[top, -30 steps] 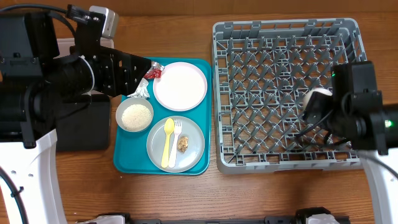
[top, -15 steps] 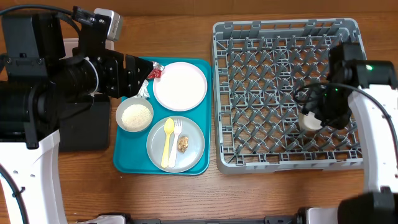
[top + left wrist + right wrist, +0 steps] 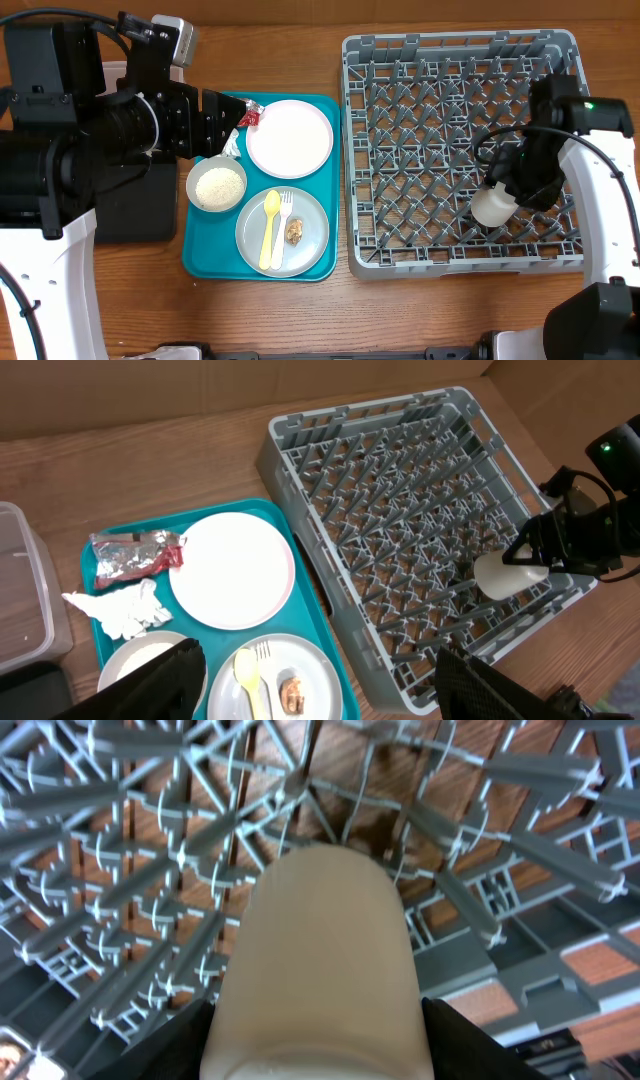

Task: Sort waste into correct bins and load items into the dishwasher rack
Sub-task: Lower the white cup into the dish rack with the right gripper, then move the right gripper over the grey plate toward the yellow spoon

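My right gripper (image 3: 510, 190) is shut on the small white cup (image 3: 492, 205) and holds it tilted over the front right of the grey dishwasher rack (image 3: 460, 60). In the right wrist view the cup (image 3: 320, 950) fills the space between my fingers above the pegs. My left gripper (image 3: 225, 125) is open and empty above the teal tray's back left. In the left wrist view (image 3: 320, 690) its fingers frame the pale pinkish-grey plate (image 3: 310, 240) with the yellow spoon (image 3: 271, 228), white fork (image 3: 285, 212) and brown scrap (image 3: 295, 231). The white plate (image 3: 290, 138), the bowl of rice (image 3: 216, 187), the red wrapper (image 3: 248, 116) and the napkin (image 3: 230, 146) lie on the tray.
The flat teal tray (image 3: 200, 262) sits left of the rack. The black tray (image 3: 130, 215) lies left of it, partly under my left arm. The clear tub (image 3: 25, 600) shows at the left edge of the left wrist view. Bare wooden table runs along the front.
My right gripper has carried the cup down and toward the rack's front right, and the cup now tilts. My left arm shifted slightly, then stayed still.
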Tool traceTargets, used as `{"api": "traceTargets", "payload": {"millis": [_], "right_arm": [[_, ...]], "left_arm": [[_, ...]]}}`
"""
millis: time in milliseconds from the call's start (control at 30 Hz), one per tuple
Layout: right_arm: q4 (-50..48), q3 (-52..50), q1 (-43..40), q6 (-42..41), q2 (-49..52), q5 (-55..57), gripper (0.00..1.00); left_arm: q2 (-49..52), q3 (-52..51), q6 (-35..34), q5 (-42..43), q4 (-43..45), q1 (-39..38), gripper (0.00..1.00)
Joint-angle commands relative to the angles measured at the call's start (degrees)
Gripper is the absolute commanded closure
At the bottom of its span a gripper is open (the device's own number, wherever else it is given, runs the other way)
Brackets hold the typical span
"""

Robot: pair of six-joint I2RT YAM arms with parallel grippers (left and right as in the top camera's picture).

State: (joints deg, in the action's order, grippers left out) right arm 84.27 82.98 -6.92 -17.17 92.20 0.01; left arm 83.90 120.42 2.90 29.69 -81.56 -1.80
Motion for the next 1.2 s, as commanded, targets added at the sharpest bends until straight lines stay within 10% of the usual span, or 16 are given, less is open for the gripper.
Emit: {"api": "traceTargets", "payload": {"millis": [0, 367, 500, 800, 1167], "right_arm": [[-0.5, -2.1, -1.57, 2.34, 0.5, 0.87, 0.62], [-0.59, -1.81, -2.64, 5.25, -0.09, -1.68, 0.64], [-0.63, -1.81, -2.64, 5.22, -0.09, -2.12, 0.23], [-0.57, 12.13, -0.2, 4.55, -9.66, -4.22, 0.02], [3.06, 13.53, -0.2, 6.29, -13.49, -9.79, 0.03]], "left_arm": [[0.11, 0.66, -0.76, -0.26, -0.11, -0.28, 0.23], [0.11, 0.66, -0.76, -0.28, -0.07, -1.31, 0.23], [0.11, 0.66, -0.76, -0.28, -0.15, -1.36, 0.21], [3.67, 0.48, -0.76, -6.29, -4.2, -4.33, 0.24], [8.85, 0.48, -1.57, -9.44, -3.45, -10.27, 0.24]]}}
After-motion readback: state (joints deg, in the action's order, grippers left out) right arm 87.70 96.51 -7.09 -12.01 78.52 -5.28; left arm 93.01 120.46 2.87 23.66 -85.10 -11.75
